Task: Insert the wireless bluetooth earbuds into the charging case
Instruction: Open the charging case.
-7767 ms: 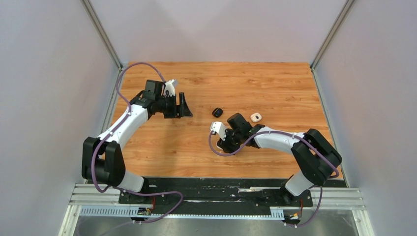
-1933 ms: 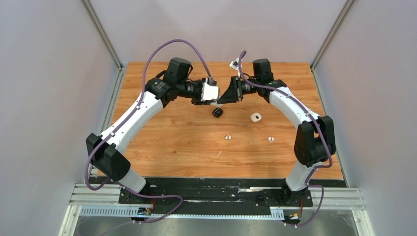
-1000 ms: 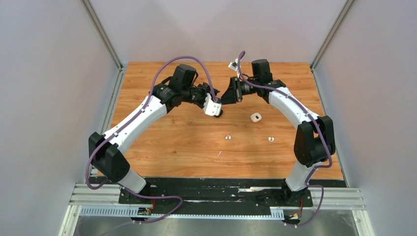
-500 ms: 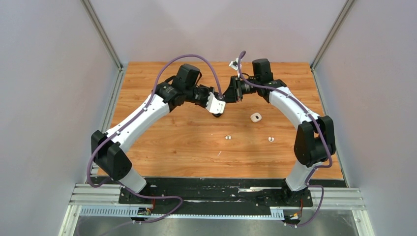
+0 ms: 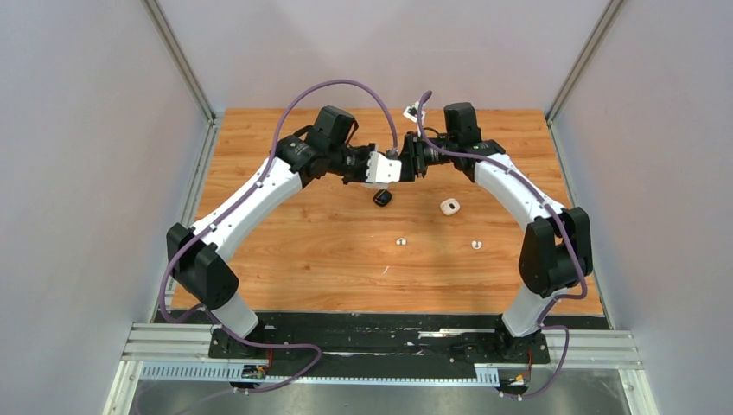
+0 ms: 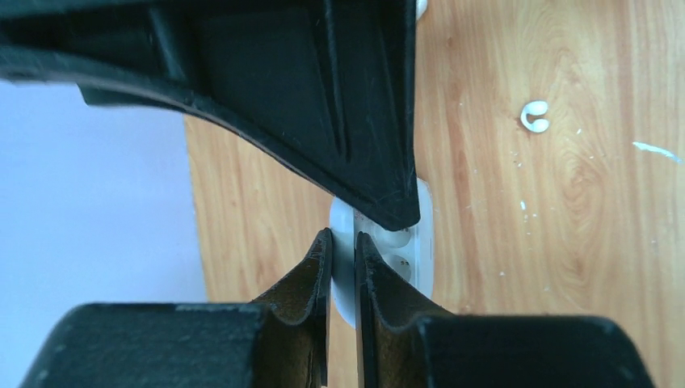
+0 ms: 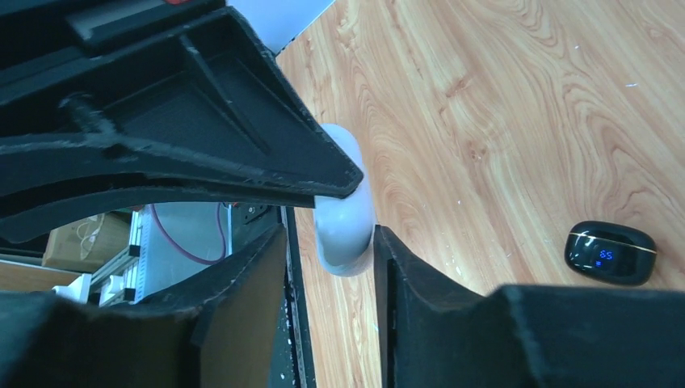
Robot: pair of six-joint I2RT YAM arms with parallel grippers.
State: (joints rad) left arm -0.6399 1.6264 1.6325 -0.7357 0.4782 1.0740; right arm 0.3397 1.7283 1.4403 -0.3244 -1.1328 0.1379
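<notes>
1. Your left pincer (image 6: 342,242) was almost closed. Its two tips pinched a thin white edge of the white charging case (image 7: 346,222). A broad black finger across the top of the left wrist view hid part of that case.
2. Your right pincer (image 7: 329,242) straddled the case's rounded body. One finger lay against it, but a sliver of background showed beside the other, so you could not tell whether it gripped.
3. From above, you saw neither the pincers nor the held case. They were hidden where the two wrists met over the rear middle of the desk (image 5: 294,251).
4. One pale earbud (image 5: 400,242) and a second earbud (image 5: 475,244) lay apart on the desk, nearer the arm bases. Both were too small to make out in detail.
5. A black case (image 5: 382,198) lay shut just below the meeting wrists, with blue digits lit on its face. A second white case (image 5: 449,207) lay near it, to its right.
6. A small white C-shaped piece (image 6: 534,118) lay on the wood, and you could not tell what it was.
</notes>
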